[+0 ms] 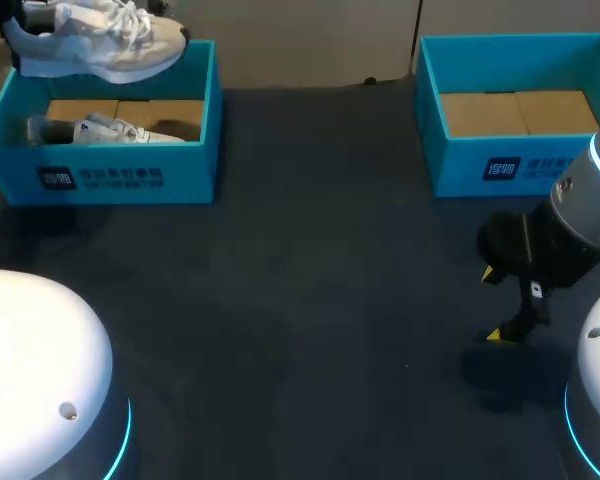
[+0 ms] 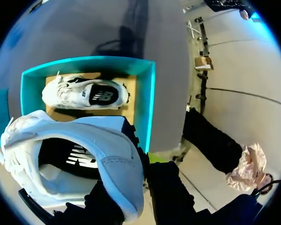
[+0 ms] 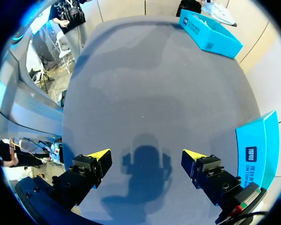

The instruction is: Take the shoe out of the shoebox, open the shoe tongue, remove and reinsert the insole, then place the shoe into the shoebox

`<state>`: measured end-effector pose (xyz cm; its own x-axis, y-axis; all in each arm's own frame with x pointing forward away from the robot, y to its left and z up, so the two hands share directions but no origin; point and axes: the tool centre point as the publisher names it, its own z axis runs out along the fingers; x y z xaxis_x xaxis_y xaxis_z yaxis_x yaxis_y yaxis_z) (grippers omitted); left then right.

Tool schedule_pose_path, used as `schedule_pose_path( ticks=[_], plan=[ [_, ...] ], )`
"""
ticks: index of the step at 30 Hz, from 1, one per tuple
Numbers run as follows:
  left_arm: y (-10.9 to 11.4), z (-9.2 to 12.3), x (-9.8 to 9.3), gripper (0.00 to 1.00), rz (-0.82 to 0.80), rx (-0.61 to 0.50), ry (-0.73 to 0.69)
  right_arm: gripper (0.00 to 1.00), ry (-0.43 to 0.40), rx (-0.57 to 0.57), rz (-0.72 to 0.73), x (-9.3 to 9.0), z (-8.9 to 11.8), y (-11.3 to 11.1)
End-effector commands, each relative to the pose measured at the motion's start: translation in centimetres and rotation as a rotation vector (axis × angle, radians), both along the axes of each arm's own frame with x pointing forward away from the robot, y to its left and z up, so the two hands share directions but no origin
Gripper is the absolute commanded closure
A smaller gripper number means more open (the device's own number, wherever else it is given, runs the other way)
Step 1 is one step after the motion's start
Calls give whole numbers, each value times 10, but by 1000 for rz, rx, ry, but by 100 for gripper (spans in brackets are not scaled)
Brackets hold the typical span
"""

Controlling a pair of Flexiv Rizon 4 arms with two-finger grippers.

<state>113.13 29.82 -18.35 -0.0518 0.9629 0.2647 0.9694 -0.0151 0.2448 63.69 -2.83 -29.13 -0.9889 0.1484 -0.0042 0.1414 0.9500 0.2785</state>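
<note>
A white sneaker (image 1: 100, 40) hangs above the left blue shoebox (image 1: 110, 180), over its far edge. In the left wrist view my left gripper (image 2: 131, 197) is shut on the heel of this sneaker (image 2: 84, 145), with its opening and black insole facing me. A second white sneaker (image 1: 105, 130) lies inside the box on brown cardboard and shows below the held one (image 2: 84, 93). My right gripper (image 1: 495, 305) hovers low over the dark table at the right, open and holding nothing (image 3: 147, 157).
A second blue shoebox (image 1: 520, 165) stands at the back right, just beyond my right gripper, with only cardboard inside. The white bases of my arms (image 1: 40, 370) take up the near corners. Dark tabletop (image 1: 310, 280) lies between the boxes.
</note>
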Motion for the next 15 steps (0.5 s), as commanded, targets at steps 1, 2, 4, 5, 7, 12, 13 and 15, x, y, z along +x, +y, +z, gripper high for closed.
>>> schedule_pose_path(
  ticks=[1,2,4,5,7,12,13,15],
  plan=[
    [4,-6,-1,100,-9,8,-1,0,-2,-1,-1,-1,-2,0],
    [6,-9,-1,100,-13,20,0,0,-2,-1,-1,-1,-2,0],
    [7,-12,-1,100,-35,21,9,0,-2,-1,-1,-1,-2,0],
    [8,-14,-1,100,-34,20,4,0,-2,-1,-1,-1,-2,0],
    [9,-18,1,100,-45,27,8,0,-2,-1,-1,-1,-2,0],
    [15,-28,7,100,-45,36,22,0,-2,-1,-1,-1,-2,0],
    [15,-29,8,100,-45,37,22,0,-2,-1,-1,-1,-2,0],
    [17,-32,12,100,-36,44,22,0,-2,-1,-1,-1,-2,0]
  ],
)
